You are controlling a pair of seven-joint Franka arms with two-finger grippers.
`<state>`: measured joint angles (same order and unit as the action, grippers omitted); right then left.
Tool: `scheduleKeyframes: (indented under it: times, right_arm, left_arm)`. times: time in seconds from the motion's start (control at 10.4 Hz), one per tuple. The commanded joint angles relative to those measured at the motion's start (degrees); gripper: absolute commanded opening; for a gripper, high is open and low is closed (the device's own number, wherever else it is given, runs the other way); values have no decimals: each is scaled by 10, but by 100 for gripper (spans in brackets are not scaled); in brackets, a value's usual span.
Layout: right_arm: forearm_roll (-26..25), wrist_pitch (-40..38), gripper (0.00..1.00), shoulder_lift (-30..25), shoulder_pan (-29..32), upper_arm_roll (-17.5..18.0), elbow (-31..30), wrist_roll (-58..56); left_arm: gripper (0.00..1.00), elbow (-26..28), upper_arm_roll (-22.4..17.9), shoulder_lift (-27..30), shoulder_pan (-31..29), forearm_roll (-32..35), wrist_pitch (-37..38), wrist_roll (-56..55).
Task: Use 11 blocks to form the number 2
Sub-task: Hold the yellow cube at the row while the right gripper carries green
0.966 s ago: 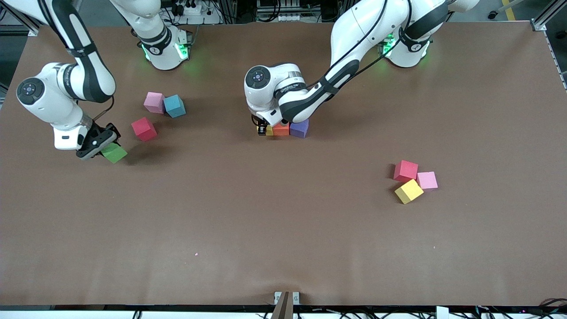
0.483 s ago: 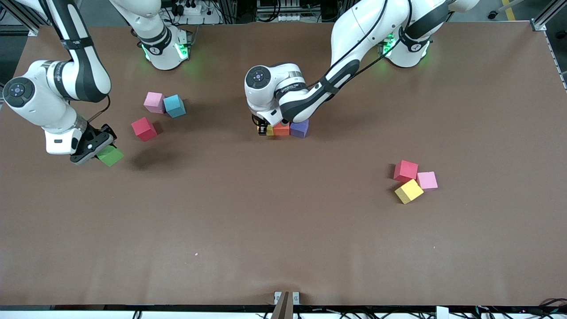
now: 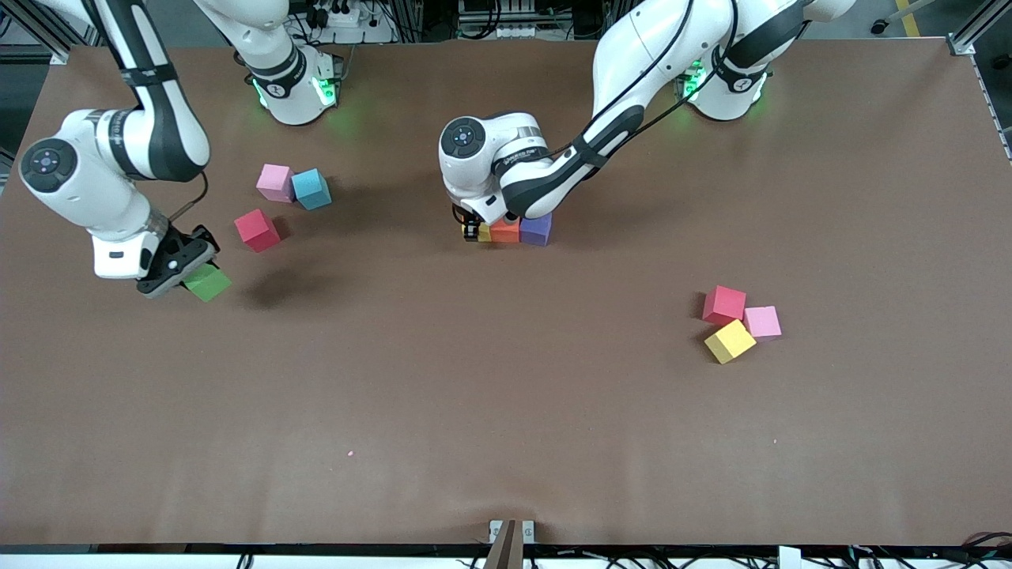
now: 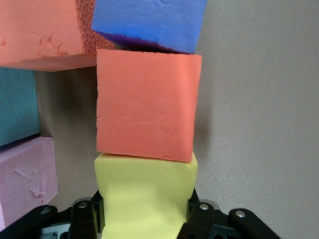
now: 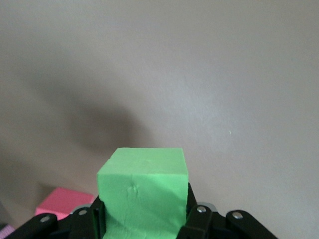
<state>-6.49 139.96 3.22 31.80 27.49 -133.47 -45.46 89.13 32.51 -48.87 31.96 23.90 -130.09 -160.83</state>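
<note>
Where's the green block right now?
The green block is clamped in the right gripper, up in the air over bare table at the right arm's end. The red block is its closest neighbour on the table.

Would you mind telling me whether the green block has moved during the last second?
Yes. Held in the right pincer, the green block moved toward the right arm's end of the table, then back, judged against the red block.
</note>
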Motion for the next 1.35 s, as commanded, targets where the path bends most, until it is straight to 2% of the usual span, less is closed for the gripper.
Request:
scheduleKeyframes:
  times: [0.0, 0.19, 0.29, 0.39, 0.48, 0.77, 0.97, 1.26]
  right_arm:
    - [10, -2, 32, 6, -14, 1, 13, 20]
    - [10, 0, 32, 14, -15, 1, 19, 21]
    - [10, 0, 32, 18, -19, 1, 22, 31]
    - [10, 0, 32, 23, -28, 1, 26, 45]
    - [10, 0, 32, 28, -40, 0, 32, 70]
    - [10, 0, 32, 36, -65, 0, 40, 113]
    - [10, 0, 32, 41, -78, 0, 47, 139]
    - [10, -6, 32, 41, -110, 1, 56, 202]
  left_arm:
    - [41, 39, -2, 11, -5, 28, 9, -131]
    - [48, 38, -1, 11, -4, 27, 9, -131]
    - [61, 37, -1, 11, -4, 27, 9, -131]
    - [84, 36, -1, 11, -4, 27, 9, -131]
    - [100, 32, -1, 11, -3, 27, 9, -131]
    - [100, 12, 0, 11, -4, 21, 9, -133]
    - [100, -8, 15, 18, -3, 19, 9, -137]
    - [100, -8, 32, 43, -5, 11, 14, -136]
